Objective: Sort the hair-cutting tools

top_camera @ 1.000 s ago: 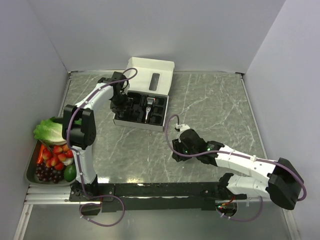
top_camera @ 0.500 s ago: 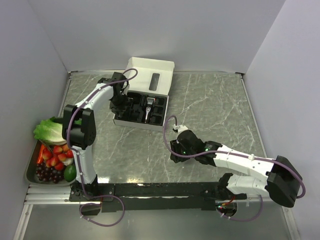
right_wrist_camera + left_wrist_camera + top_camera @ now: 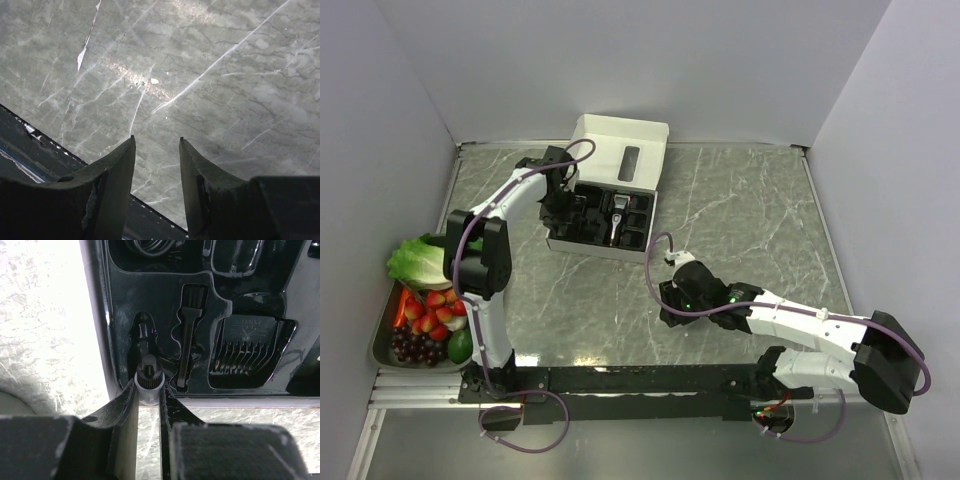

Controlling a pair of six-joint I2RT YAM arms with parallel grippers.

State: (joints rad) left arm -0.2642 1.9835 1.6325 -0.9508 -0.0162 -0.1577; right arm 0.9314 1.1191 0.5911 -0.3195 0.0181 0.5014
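The white box (image 3: 620,150) with its black insert (image 3: 300,315) holds the black-and-silver clipper (image 3: 618,215). In the left wrist view a black comb attachment (image 3: 250,352), a small black brush (image 3: 187,347) and a coiled cord (image 3: 150,246) lie in their slots. My left gripper (image 3: 560,205) is shut on a small clear bottle with a ribbed black cap (image 3: 149,380) at its slot on the insert's left edge. My right gripper (image 3: 157,142) is open and empty, low over bare table; it also shows in the top view (image 3: 668,300).
A metal tray (image 3: 380,345) of lettuce, strawberries, grapes and other produce sits at the near left. The black rail at the table's front edge (image 3: 30,145) runs just behind my right fingers. Grey walls close in the table.
My right gripper has slid a little left and toward the front edge. My left arm has not visibly moved.
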